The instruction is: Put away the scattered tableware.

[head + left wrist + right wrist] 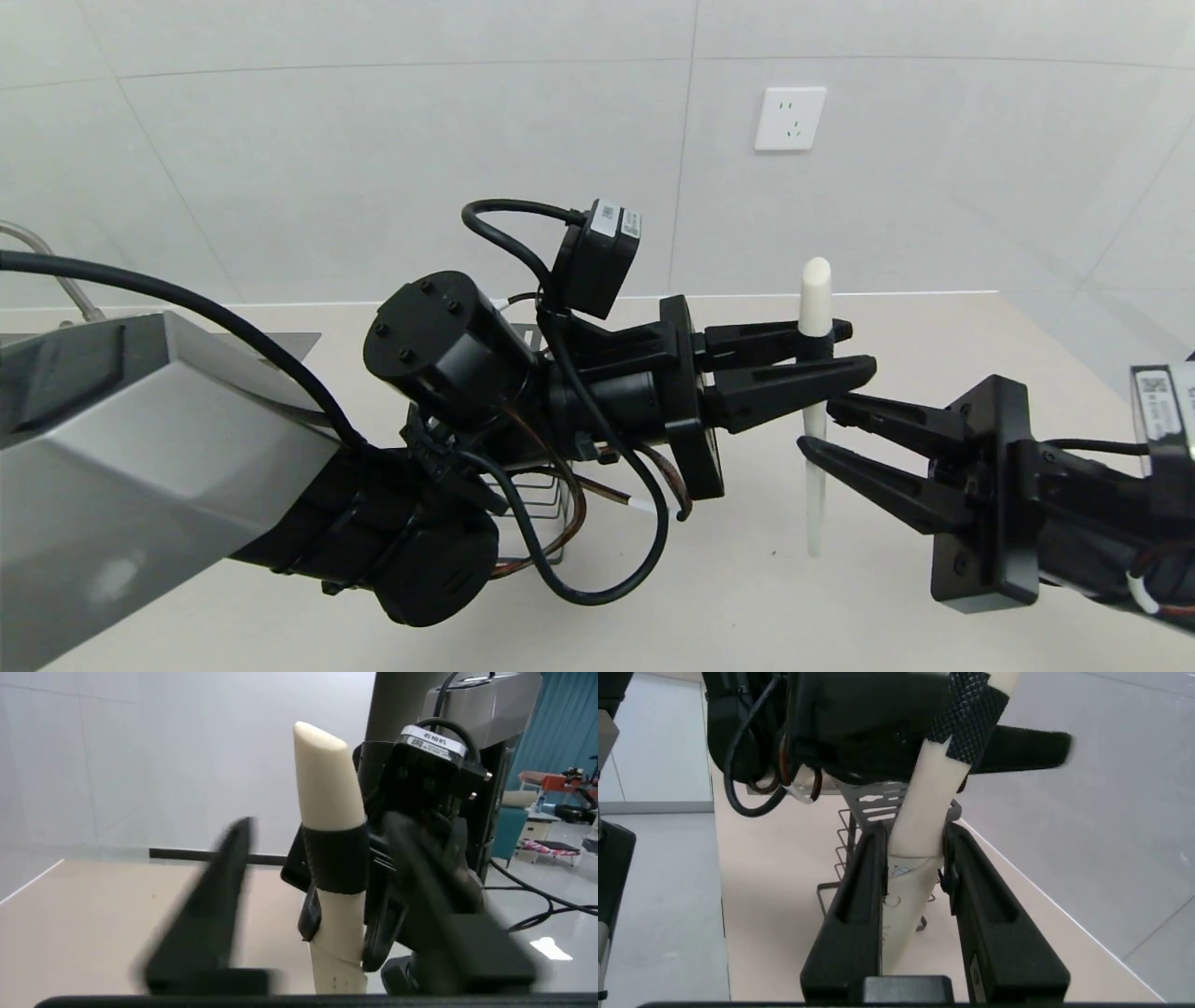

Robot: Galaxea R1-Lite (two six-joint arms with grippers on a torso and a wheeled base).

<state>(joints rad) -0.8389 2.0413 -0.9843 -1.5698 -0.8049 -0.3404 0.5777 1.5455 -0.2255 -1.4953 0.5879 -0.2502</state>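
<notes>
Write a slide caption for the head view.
Right gripper holds a white utensil upright over the counter; left gripper jaws bracket its black band.

utensil [816, 299]: cream upper part, paler translucent white lower part. Black band [966, 714] round it, fine mesh pattern in the right wrist view, plain black in the left wrist view. left gripper [854, 350]: matte black all over. right gripper [815, 425]: same matte black. wire rack [878, 798]: dark grey metal, perforated top plate. Countertop [896, 597]: plain pale beige, no pattern. Wall [373, 140]: light grey tiles, thin darker grout lines. Socket [790, 119]: white.
</notes>
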